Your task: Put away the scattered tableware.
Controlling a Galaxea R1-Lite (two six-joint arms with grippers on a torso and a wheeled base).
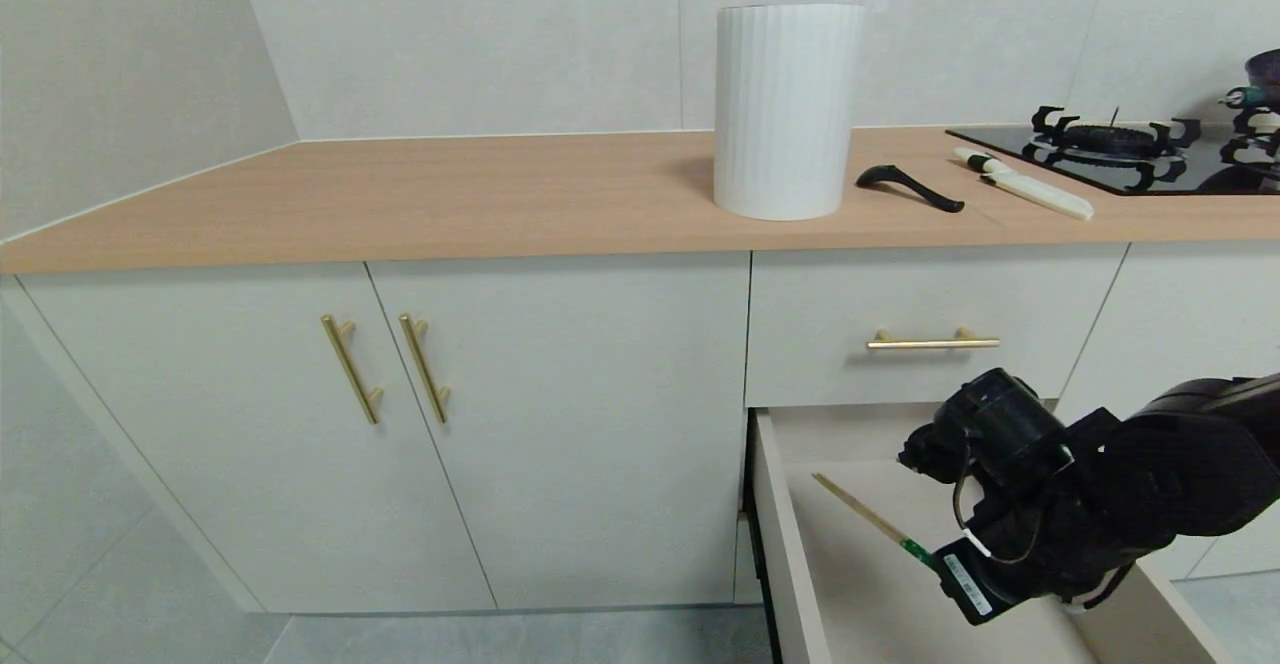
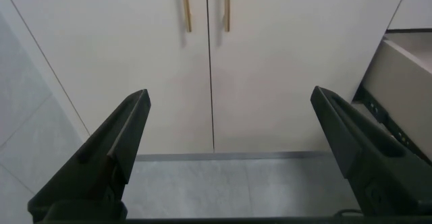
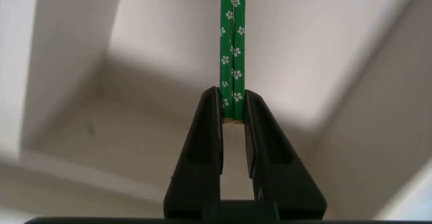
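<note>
My right gripper [image 3: 233, 106] is pinched narrow on a pair of chopsticks [image 1: 870, 516], gripping them close to their butt ends. From the head view my wrist housing hides the fingers, and I cannot tell whether the far tips touch the floor of the open drawer [image 1: 785, 544] or hang just above it. The drawer's front end is cut off at the frame's edge. In the right wrist view the tips run out of frame.

The chopsticks lie side by side and touching. They are pale bamboo along the shaft, and the gripped end is green with small white flowers. They slant over the inside of the drawer, pointing toward its back left corner.

My left gripper [image 2: 229, 99] is spread wide and holds nothing. It is low down, facing the double cabinet doors [image 2: 270, 69] and the grey floor.

Above the open drawer is a closed drawer [image 1: 932, 304] with a brass bar handle. On the wooden counter [image 1: 450, 194] stands a white ribbed canister [image 1: 788, 109]. Beside it lies a black-handled utensil [image 1: 908, 184] whose head I cannot make out, then a white knife [image 1: 1022, 182]. The black gas hob [image 1: 1110, 149] beyond is cut off at the edge.
</note>
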